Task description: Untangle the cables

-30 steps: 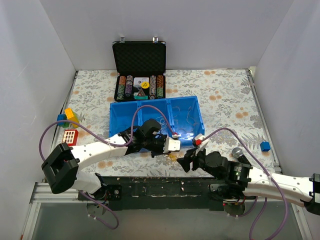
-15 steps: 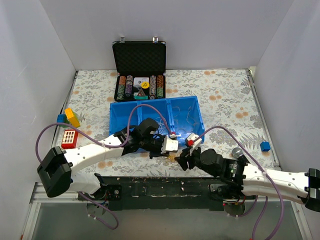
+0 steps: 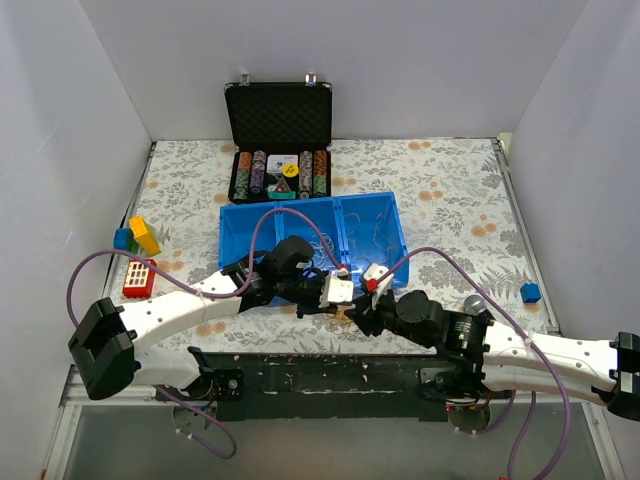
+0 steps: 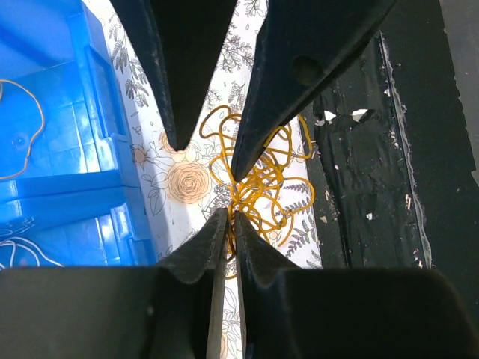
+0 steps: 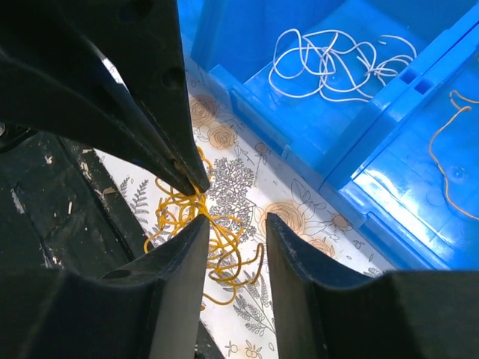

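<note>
- Yellow cable clump (image 4: 262, 179) barely shows from above, both wrists crowd over it; only the wrist views give it clearly.
- Clump hangs from the left gripper's tips above the floral tablecloth (image 3: 450, 190), just outside the near wall of the blue tray (image 5: 299, 142), beside the black front rail (image 4: 359, 187).
- left gripper (image 4: 228, 217): tips pinched together with yellow strands caught between them. How many strands, can't tell.
- right gripper (image 5: 233, 221): jaws partway apart, straddling the clump's edge, nothing held.
- The two grippers' tips face each other over the clump, nearly touching.
- Tray compartments: white cords (image 5: 337, 56) lie loose in one, a single yellow loop (image 5: 449, 149) in the next.
- Far side: open black case (image 3: 280, 115) with poker chips; coloured blocks (image 3: 138, 235) on the left, small blue block (image 3: 530, 292) on the right.
- Grey round thing (image 3: 475, 303) by the right arm is half hidden, unclear.
- Clump is thin rubbery loops, knotted together; tray is hard plastic with ribbed dividers.
</note>
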Controlling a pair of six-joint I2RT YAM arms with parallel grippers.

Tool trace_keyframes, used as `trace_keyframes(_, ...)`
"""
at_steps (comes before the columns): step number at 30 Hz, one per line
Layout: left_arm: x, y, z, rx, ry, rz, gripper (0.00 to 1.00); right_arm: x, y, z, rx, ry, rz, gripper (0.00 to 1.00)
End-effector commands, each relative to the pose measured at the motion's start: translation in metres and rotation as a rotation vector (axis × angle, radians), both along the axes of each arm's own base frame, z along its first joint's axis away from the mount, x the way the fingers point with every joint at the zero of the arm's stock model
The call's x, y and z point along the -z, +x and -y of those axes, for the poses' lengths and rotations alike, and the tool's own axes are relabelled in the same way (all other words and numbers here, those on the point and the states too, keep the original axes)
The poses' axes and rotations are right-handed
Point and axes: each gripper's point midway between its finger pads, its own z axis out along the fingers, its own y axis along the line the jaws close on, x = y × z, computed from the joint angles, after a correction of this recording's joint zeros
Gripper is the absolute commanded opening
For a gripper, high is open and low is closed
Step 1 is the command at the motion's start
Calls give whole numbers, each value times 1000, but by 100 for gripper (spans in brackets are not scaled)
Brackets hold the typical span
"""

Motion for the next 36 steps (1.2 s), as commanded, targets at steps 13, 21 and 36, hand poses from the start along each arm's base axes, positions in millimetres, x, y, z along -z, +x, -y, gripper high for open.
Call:
trace_keyframes(13, -15, -9, -9, 29, -23, 35, 62, -37, -2, -7, -28, 68, 20, 1)
trace_keyframes(21, -42, 0, -4, 3, -65, 85, 73, -34, -16, -17, -115, 62, -21, 1)
trace_keyframes(36, -56, -21, 3, 58, -114, -33, 54, -56, -17, -29, -146, 111, 2, 1)
